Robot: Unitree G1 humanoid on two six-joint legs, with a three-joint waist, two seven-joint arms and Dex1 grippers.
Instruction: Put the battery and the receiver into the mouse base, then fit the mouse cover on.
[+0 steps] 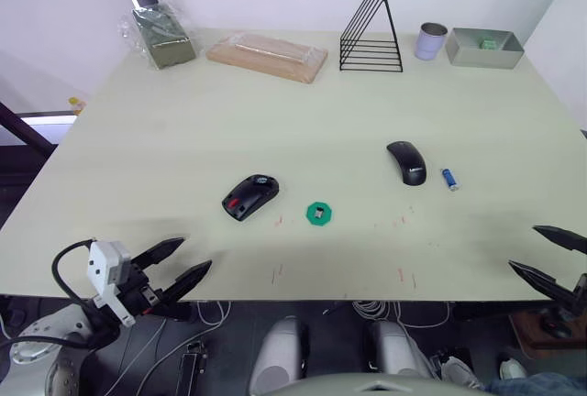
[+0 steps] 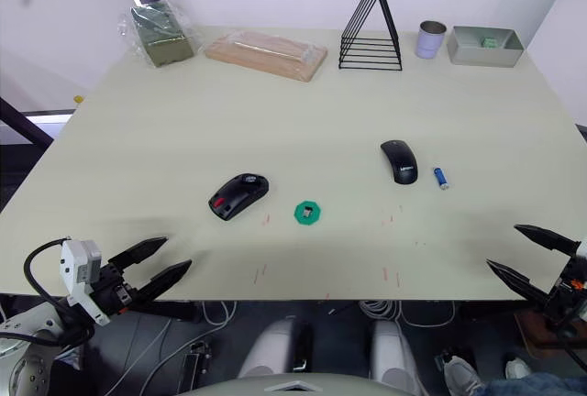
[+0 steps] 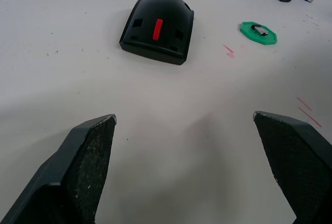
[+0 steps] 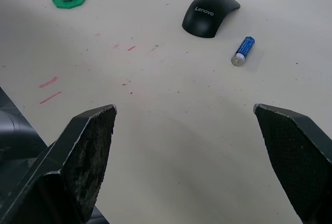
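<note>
The mouse base (image 1: pixel 249 196), black with red inside, lies left of centre on the table. To its right a tiny dark receiver (image 1: pixel 318 214) rests on a green octagonal disc (image 1: pixel 318 220). Further right lies the glossy black mouse cover (image 1: pixel 406 162), with the small blue battery (image 1: pixel 449 179) just beside it. My left gripper (image 1: pixel 178 266) hangs open at the table's near left edge, well short of the base. At the near right edge my right gripper (image 1: pixel 547 256) is open too, with nothing between its fingers. In the right wrist view the cover (image 4: pixel 209 13) and battery (image 4: pixel 243 51) lie ahead.
Along the far edge stand a bagged green block (image 1: pixel 161 36), a wrapped wooden board (image 1: pixel 267 56), a black wire rack (image 1: pixel 371 31), a metal cup (image 1: pixel 430 41) and a grey tray (image 1: pixel 484 49). Small red marks dot the table near the front.
</note>
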